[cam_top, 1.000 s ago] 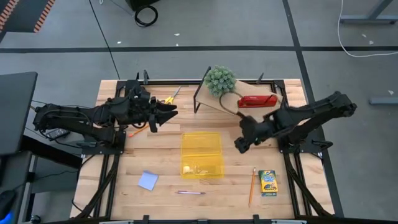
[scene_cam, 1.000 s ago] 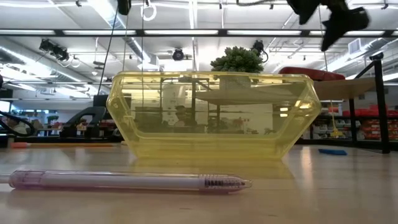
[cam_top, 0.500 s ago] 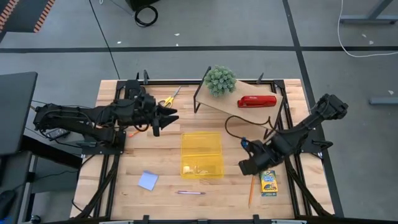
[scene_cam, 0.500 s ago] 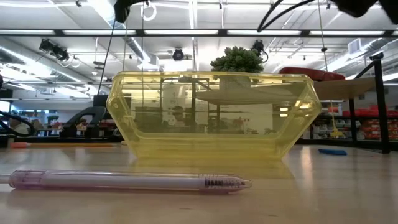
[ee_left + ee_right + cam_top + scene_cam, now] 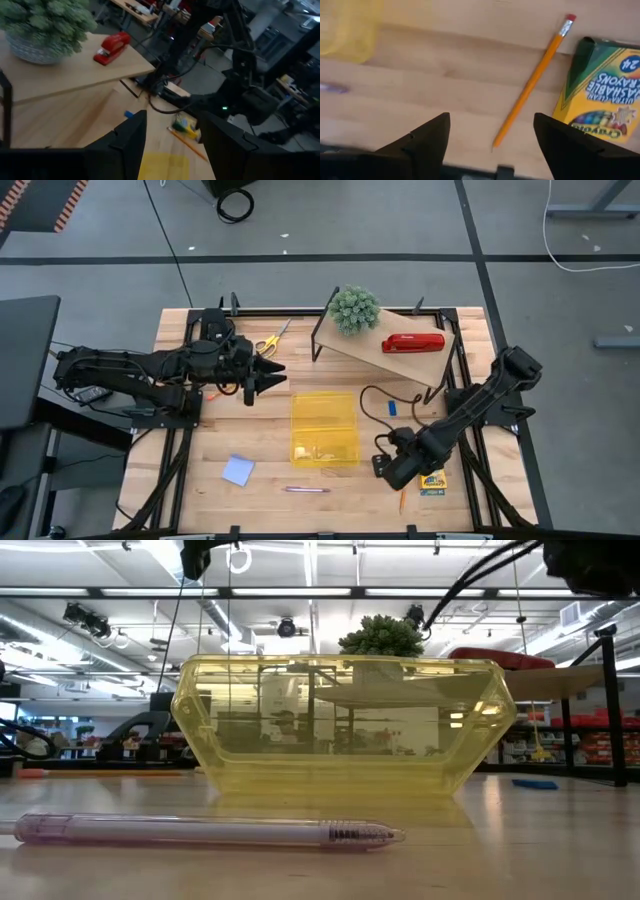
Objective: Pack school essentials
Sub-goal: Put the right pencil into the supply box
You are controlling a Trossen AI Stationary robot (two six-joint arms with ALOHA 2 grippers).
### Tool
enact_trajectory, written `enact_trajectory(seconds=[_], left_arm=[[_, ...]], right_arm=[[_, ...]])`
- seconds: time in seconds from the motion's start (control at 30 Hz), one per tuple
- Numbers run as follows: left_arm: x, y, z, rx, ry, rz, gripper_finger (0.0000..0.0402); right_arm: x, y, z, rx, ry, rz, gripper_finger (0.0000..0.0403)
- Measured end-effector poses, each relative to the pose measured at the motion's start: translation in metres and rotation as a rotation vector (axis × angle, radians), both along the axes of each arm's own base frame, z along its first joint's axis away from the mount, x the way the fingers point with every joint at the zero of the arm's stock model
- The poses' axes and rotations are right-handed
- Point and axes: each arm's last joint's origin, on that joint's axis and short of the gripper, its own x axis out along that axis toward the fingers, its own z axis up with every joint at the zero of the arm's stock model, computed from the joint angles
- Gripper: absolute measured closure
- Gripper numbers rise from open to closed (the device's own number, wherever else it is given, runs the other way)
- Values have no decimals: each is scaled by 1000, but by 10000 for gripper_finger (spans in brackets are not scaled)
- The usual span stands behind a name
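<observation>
- High view: the yellow box [image 5: 324,427] sits open mid-table, which makes sense since everything has to end up in it. The right gripper [image 5: 396,471] is down over the near right part of the table, right above the orange pencil [image 5: 403,498] and beside the crayon box [image 5: 432,478], so my guess is the pencil is its pick. Blue eraser [image 5: 392,408] lies between the yellow box and the shelf leg, notepad [image 5: 238,470] and pink pen [image 5: 305,489] are on the near left side with lots of bare wood around them. The left gripper [image 5: 262,373] hangs by the scissors [image 5: 270,337] at the far left, looks like it's just waiting.
- Low view: pen [image 5: 205,831] lies loose in front of the box [image 5: 344,726], nothing touching it. Plant [image 5: 380,636] and stapler [image 5: 500,659] sit up behind on the shelf, out of the way.
- Left wrist view: its fingers [image 5: 131,137] are spread apart with nothing between them. The shelf [image 5: 70,75] edge is close, so not much room on that side.
- Right wrist view: fingers [image 5: 427,137] wide apart and empty, the pencil [image 5: 532,82] lies right between them. Crayon box [image 5: 602,92] is just beside the pencil, almost touching its eraser end, so that side is tight; the other side is open wood.
</observation>
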Motion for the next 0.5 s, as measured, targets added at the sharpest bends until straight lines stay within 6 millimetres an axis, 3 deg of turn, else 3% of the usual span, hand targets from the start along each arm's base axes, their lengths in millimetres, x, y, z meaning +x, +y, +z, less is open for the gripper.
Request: enact_trajectory(seconds=[0.5], left_arm=[[0,-4,-1,-42,10,-127,230]], right_arm=[[-1,-10,-36,-59,14,-102,203]])
